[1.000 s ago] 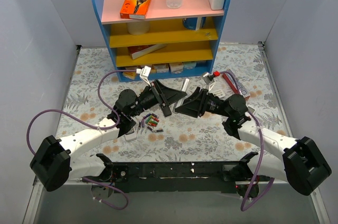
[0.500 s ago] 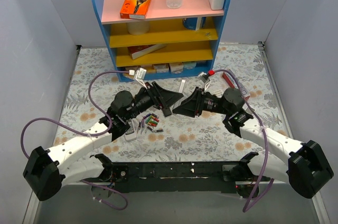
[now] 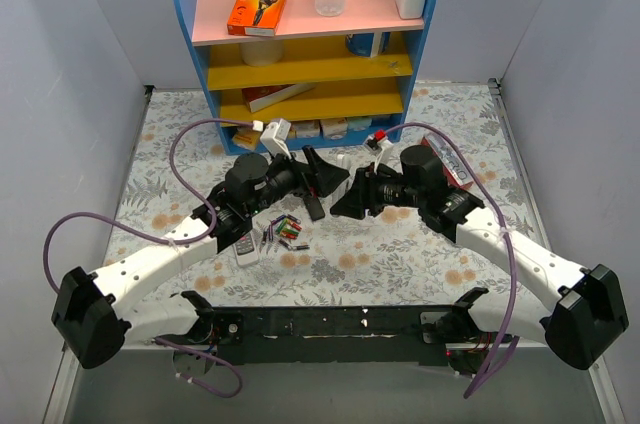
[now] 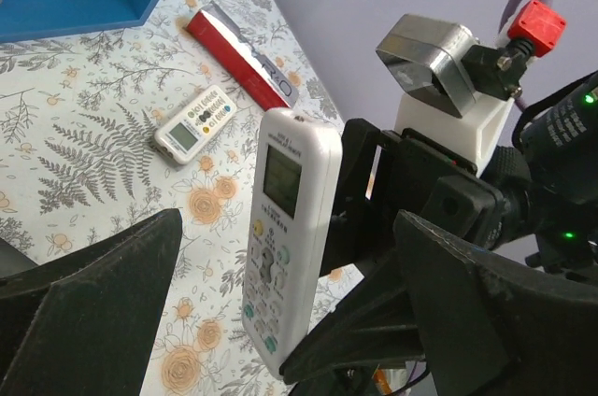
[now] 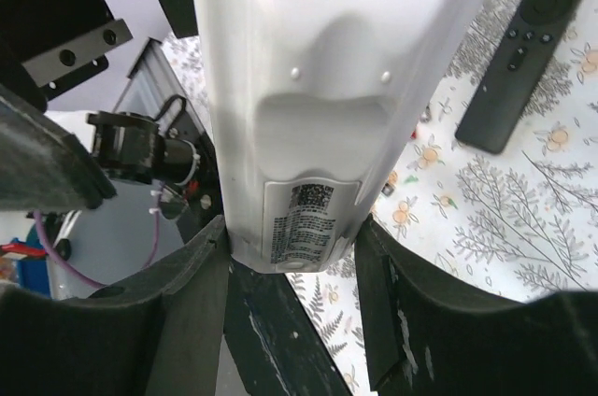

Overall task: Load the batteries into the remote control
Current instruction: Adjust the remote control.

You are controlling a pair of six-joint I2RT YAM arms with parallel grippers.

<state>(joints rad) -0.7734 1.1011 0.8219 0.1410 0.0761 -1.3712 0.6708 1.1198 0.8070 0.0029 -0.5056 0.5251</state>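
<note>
Both arms have swung in above the batteries (image 3: pixel 287 232). Right hand (image 5: pixel 290 256) is clenched on the white display remote (image 4: pixel 280 181), the wrong one. Left hand (image 4: pixel 290 270) is released, facing it. Black remote control (image 5: pixel 523 50) lies untouched on the bench (image 3: pixel 400 254) beside the batteries, so loading looks unstarted.

— Where are the batteries (image 3: pixel 287 231)?
— Clustered on the flowered table (image 3: pixel 400 254), between the left gripper (image 3: pixel 328 182) and a small grey remote (image 3: pixel 246 250)
— And the right gripper (image 3: pixel 342 206)?
— Facing the left one mid-table, tips close, a white remote (image 3: pixel 344 158) in its grip
</note>
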